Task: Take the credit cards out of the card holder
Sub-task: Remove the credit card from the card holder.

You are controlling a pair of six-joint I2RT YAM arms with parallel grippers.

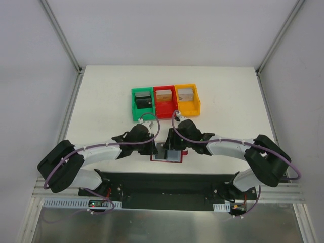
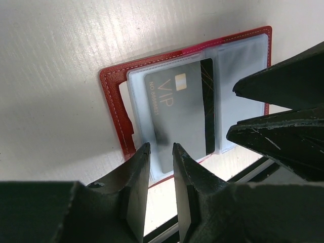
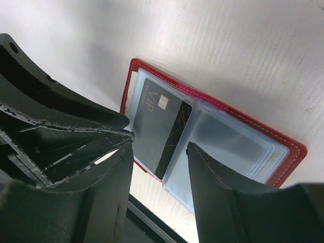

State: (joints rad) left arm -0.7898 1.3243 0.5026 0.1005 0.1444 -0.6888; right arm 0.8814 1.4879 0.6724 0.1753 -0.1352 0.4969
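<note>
The card holder (image 2: 110, 96) lies open and flat on the white worktop (image 2: 61, 61), directly under both end effectors. In its clear plastic sleeve (image 2: 238, 66) sits a dark grey credit card (image 2: 177, 111) marked VIP, with a gold chip.

The left end effector (image 2: 160, 147) hangs over the sleeve's edge with its fingers (image 2: 139, 174) almost together, leaving a narrow gap. Whether they pinch the sleeve cannot be told.

The right end effector (image 3: 158, 147) is partly open, its fingers (image 3: 212, 182) moderately apart. The card and the holder's fold show in the gap between them.

Beyond both end effectors, well apart from the holder, stand a green bin (image 1: 143, 104), a red bin (image 1: 165, 101) and a yellow bin (image 1: 187, 99) side by side.
</note>
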